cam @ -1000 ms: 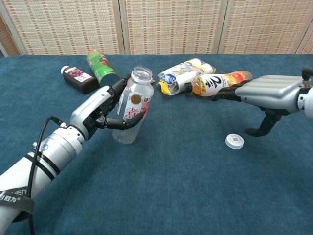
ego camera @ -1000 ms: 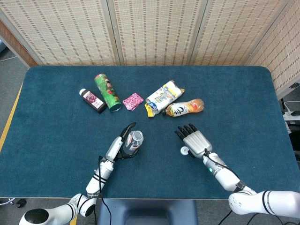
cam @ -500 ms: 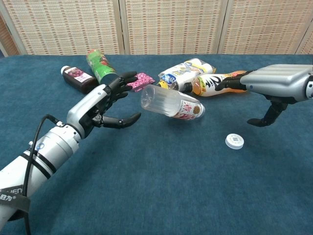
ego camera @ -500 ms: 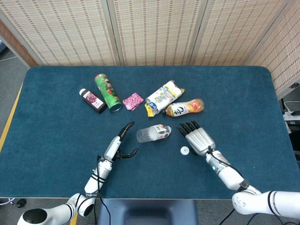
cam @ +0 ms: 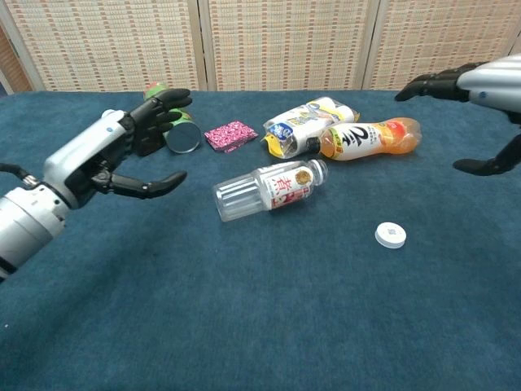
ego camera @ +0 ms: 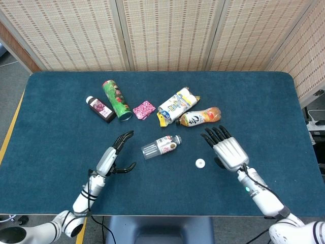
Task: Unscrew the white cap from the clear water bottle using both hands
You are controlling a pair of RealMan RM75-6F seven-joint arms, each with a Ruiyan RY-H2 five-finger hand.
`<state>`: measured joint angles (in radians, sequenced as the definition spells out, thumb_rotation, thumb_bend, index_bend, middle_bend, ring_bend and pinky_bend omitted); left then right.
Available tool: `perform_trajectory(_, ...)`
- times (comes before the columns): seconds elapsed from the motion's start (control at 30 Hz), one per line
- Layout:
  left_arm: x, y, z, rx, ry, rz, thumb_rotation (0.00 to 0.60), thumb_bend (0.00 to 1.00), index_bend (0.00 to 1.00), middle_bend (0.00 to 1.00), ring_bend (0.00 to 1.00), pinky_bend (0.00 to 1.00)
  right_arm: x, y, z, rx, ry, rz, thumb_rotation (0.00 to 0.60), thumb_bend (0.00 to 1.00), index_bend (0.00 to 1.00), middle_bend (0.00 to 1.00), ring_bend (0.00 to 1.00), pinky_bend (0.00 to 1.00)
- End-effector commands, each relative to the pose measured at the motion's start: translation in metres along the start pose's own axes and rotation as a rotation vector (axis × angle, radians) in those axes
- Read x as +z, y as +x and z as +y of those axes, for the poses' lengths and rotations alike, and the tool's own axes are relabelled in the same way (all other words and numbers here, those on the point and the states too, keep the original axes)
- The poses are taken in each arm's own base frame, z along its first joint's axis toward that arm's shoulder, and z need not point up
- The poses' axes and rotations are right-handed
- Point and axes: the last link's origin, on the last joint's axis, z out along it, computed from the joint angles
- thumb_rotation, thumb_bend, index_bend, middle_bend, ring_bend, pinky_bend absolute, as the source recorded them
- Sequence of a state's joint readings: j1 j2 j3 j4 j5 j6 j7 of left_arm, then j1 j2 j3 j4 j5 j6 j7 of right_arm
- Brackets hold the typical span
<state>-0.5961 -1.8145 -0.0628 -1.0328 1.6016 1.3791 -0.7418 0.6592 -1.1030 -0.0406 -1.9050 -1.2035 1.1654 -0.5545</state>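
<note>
The clear water bottle (ego camera: 161, 146) lies on its side on the table (ego camera: 61, 152), open neck away from the left hand (ego camera: 114, 155), base toward it; the white cap (ego camera: 200, 163) is already off, just beyond the neck, toward the right hand (ego camera: 229, 151); both hands hover with fingers spread, holding nothing; the left seems nearer the bottle.
</note>
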Motion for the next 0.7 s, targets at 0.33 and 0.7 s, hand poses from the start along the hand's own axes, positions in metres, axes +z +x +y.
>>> perform_trajectory(0.33,-0.133,0.094,-0.003,0.725,0.146,-0.133,0.6,0.37,0.0,0.0,0.0,0.0,-0.132,-0.035,0.072,0.147,-0.321,0.112,0.6,0.27,0.0,0.0,0.0,0.0)
perform_trajectory(0.7,-0.173,0.109,0.002,0.866,0.226,-0.031,0.6,0.37,0.0,0.0,0.0,0.0,-0.184,-0.057,0.071,0.172,-0.37,0.262,0.6,0.27,0.0,0.0,0.0,0.0)
